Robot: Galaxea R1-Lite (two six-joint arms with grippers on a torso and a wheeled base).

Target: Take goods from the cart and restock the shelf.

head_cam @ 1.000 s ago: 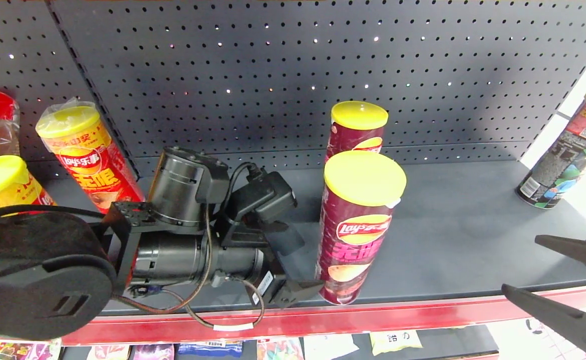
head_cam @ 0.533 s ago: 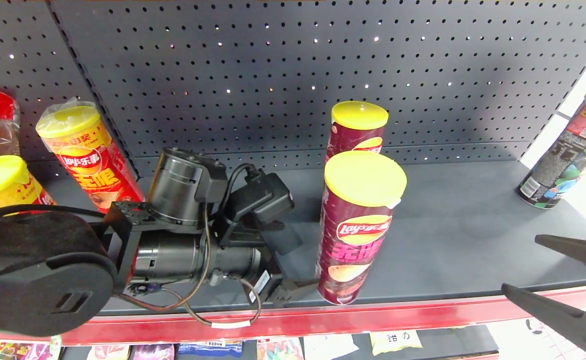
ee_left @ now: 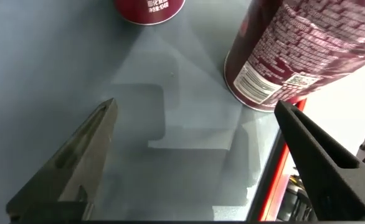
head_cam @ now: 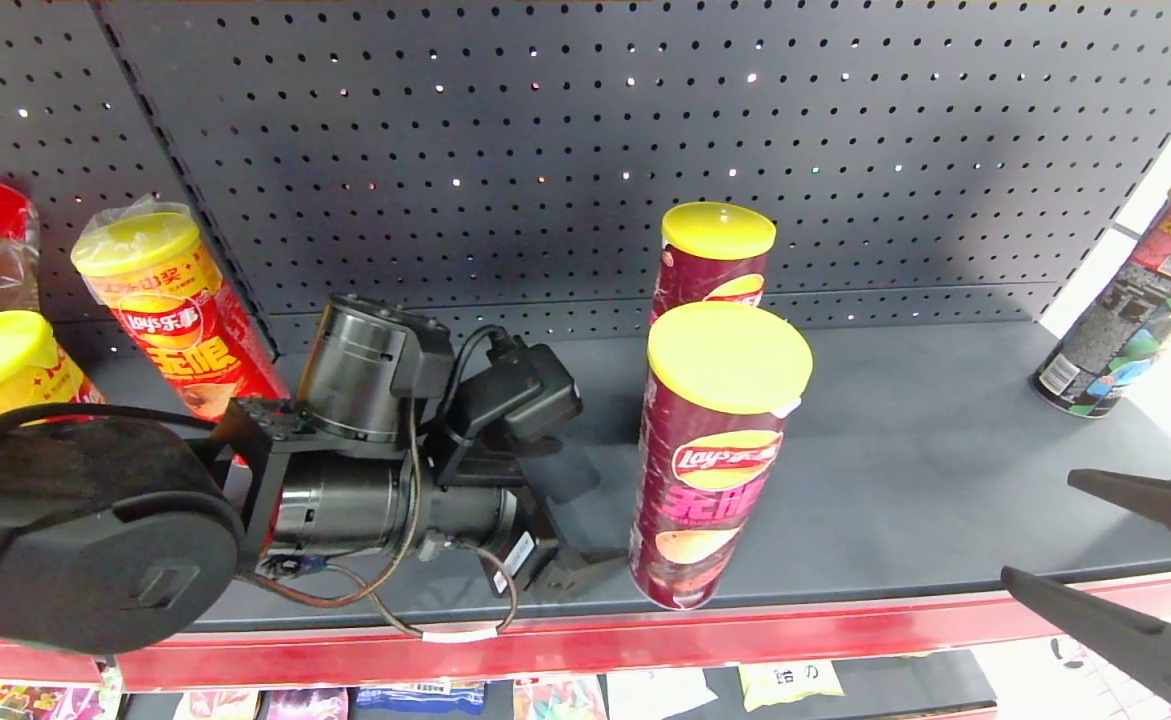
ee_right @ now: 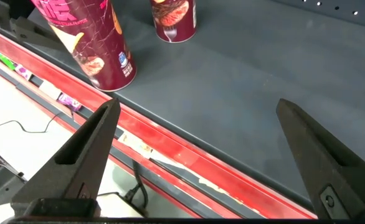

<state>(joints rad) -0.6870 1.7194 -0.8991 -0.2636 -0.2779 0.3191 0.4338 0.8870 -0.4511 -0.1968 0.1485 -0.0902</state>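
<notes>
- My left gripper is wide open and empty, low over the shelf, just beside the front can on its left. As far as I can tell it isn't touching.
- The front can stands upright near the shelf's front edge. The back can is right behind it, close to the pegboard.
- My right gripper is also open with nothing in it, off the shelf's front right, well apart from both cans.
- Handling, my read: light cardboard tube, fairly stiff, but a hard squeeze would dent it. The glossy wall is probably slippery.
- Tall and narrow, so it tips easily; a stray finger brush could topple it.
- Grip it mid-body, one finger either side of the wall. Skip the yellow lid, which may pop off.
- Red cans stand further left.
</notes>
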